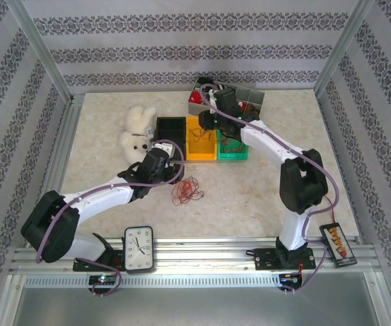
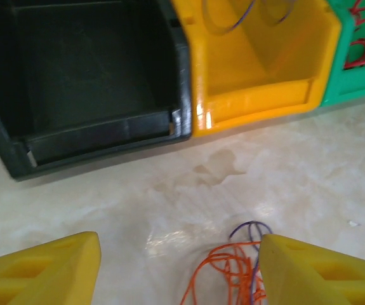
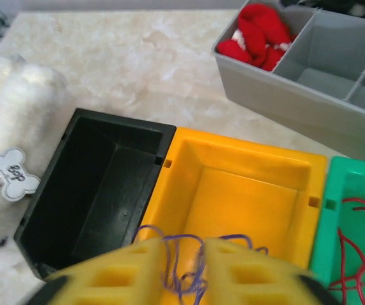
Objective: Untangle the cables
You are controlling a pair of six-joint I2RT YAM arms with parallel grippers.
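Yellow fingers of the left hand (image 2: 179,270) stand well apart, low over the table (image 2: 106,203), with nothing clamped. Orange and purple loops of the cables (image 2: 225,272) lie on the surface between the two tips. Seen from above, that tangle is a small reddish knot on open table, just ahead of the left hand and short of the bins. The right hand (image 3: 192,260) hangs over the yellow bin (image 3: 245,149), fingers parted by a narrow gap, a purple strand (image 3: 182,237) looped across it; cannot tell whether it is pinched or merely draped. In the green bin (image 3: 334,166) lie red strands (image 3: 360,254); the black bin (image 3: 119,124) sits on the yellow one's other side. Handling, by my judgement: the wire is feather-light, springy and thin enough to slip from blunt tips, and one lifted loop will likely drag its neighbours along. The best hold is probably a single outlying orange loop at the tangle's edge, pinched against the table and drawn off slowly sideways. Risk: catching two colours at once.
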